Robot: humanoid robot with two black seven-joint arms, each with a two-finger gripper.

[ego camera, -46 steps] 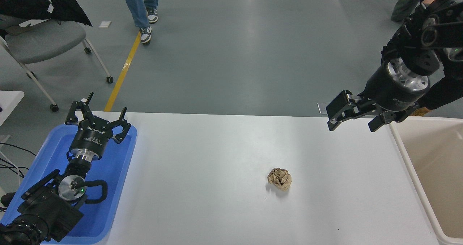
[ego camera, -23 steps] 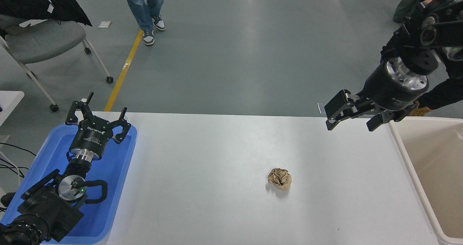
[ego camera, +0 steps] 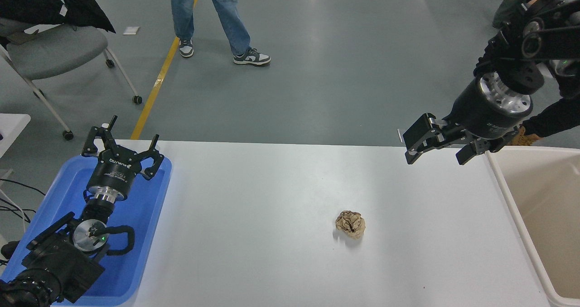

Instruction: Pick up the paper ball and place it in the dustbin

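Nearest, the paper ball lies alone on the white table: likely light, soft, crushable, best pinched across its middle. Beyond, my right gripper hangs with jaws spread, empty, beside the dustbin; my left gripper is parked, jaws spread.

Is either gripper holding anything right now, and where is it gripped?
Nothing is held. The right gripper is open and empty; the paper ball lies loose on the table. The left gripper is open too.

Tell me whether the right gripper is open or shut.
Open. The right gripper shows a clear gap between its two fingers, holds nothing, and hangs apart from the paper ball.
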